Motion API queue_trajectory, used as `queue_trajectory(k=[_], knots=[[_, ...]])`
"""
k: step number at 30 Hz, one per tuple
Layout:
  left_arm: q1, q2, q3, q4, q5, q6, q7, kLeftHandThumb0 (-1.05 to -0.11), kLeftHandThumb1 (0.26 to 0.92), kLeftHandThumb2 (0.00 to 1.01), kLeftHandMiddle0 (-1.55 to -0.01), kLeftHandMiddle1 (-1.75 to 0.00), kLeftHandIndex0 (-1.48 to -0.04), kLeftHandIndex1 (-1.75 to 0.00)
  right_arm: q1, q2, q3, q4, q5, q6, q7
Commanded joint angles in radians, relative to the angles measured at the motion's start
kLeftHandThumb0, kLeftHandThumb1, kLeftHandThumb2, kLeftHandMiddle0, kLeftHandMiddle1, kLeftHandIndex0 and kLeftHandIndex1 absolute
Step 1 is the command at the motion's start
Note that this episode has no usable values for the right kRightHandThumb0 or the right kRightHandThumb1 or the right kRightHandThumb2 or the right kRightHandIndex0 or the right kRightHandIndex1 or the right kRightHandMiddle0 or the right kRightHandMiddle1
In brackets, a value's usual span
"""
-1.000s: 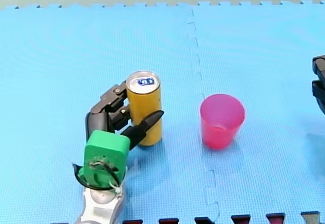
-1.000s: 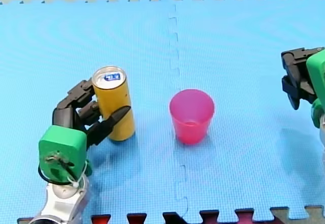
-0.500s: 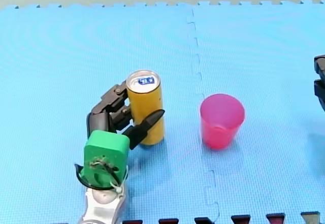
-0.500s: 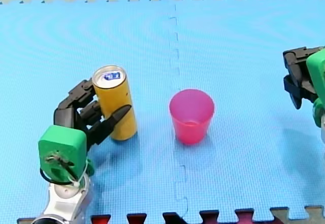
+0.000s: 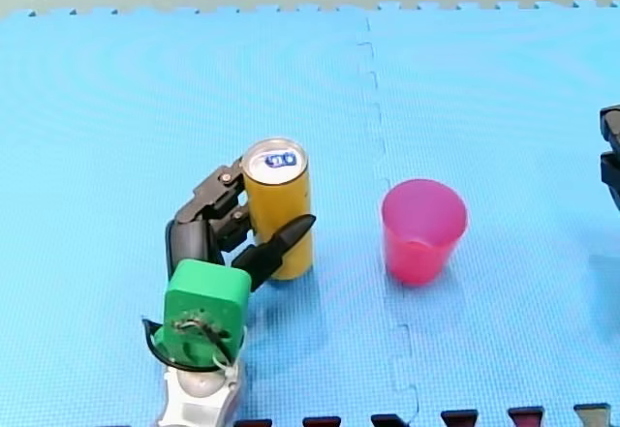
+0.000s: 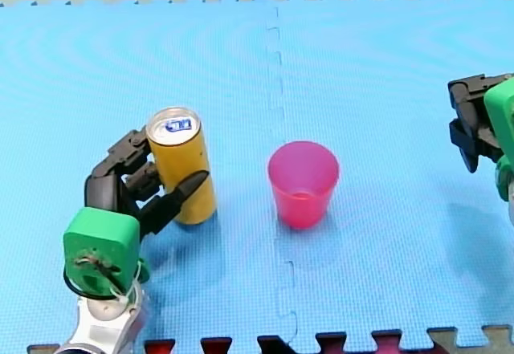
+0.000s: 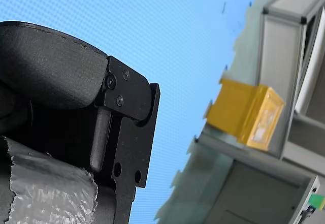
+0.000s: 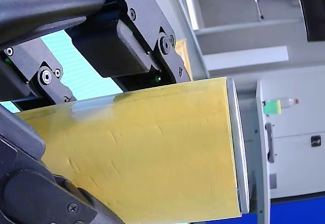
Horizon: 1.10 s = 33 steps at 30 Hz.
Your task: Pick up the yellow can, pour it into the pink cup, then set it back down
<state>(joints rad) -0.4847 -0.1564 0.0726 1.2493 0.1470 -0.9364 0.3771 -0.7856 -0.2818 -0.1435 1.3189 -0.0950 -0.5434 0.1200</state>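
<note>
Left hand: fingers closed round the middle of the yellow can, upright left of the pink cup; we judge it stiff, best held mid-body; right hand at far right.

So the yellow can looks like it's wrapped in matt, creased paper or tape, with a shiny silver lid. The pink cup is smooth plastic, the foam mat is matt and finely dimpled, and the fingers are matt black plastic.

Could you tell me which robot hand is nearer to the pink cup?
Left: the left hand grips the yellow can beside the pink cup; the right hand is farther off.
</note>
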Motion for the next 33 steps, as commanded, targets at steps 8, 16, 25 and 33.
queue_trajectory(k=[8, 16, 25, 33], knots=[[0.002, 0.041, -0.087, 0.011, 0.146, -0.003, 0.168, -0.346, 0.867, 0.00, -1.22, 0.00, -1.11, 0.00, 0.005, -0.007, -0.004, -0.005, 0.005, -0.004, -0.004], [0.002, 0.050, -0.103, 0.028, 0.144, 0.026, 0.148, -0.414, 0.870, 0.00, -1.08, 0.00, -0.96, 0.00, 0.006, -0.011, -0.010, -0.007, 0.014, 0.000, 0.013], [-0.002, 0.033, -0.073, 0.028, 0.075, 0.061, 0.070, -0.669, 0.825, 0.00, -0.70, 0.00, -0.74, 0.00, 0.004, -0.012, -0.011, -0.006, 0.014, 0.002, 0.014], [0.003, 0.015, -0.030, 0.032, -0.002, 0.062, -0.048, -0.808, 0.846, 0.01, -0.48, 0.00, -0.47, 0.00, 0.004, -0.014, -0.010, -0.006, 0.013, 0.001, 0.009]])
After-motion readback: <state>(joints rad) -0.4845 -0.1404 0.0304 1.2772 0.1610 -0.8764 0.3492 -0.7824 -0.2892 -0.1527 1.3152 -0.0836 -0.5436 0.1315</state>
